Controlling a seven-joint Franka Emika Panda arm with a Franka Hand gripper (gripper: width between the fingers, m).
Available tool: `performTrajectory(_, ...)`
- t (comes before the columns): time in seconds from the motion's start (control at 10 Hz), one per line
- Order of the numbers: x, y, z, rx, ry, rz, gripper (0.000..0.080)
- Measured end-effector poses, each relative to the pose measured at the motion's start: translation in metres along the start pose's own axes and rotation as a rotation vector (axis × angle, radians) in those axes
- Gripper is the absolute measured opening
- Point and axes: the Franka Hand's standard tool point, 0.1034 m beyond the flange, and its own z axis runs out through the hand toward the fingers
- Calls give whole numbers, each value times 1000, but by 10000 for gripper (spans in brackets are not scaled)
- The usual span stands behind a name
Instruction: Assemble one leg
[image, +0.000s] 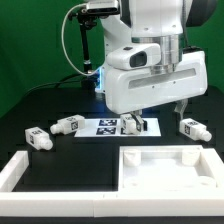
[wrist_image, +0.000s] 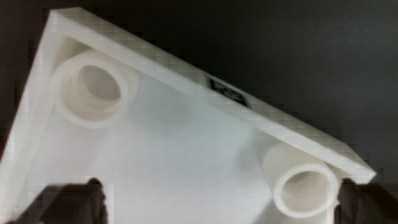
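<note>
Leg, a stubby white tagged plastic peg, lies at the exterior view's left, another leg beside it; then the flat white marker board, my gripper low by its right end, claw state I cannot tell; third leg rightmost

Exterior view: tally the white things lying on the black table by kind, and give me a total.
Legs: 4, one partly behind the arm
Square panel with corner sockets: 1
Marker board: 1
U-shaped white frame: 1
Total: 7
</note>
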Motion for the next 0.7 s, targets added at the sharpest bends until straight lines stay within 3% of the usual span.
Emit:
performTrajectory(0.1,1,-16,1,-14,13,-11,649)
performTrajectory(0.2,-1,-45,1,-29,25,-51,649)
performTrajectory(0.3,-3,-61,0,-29,24,-78,649)
performTrajectory(0.7,-4,-62,0,-29,28,-84,649)
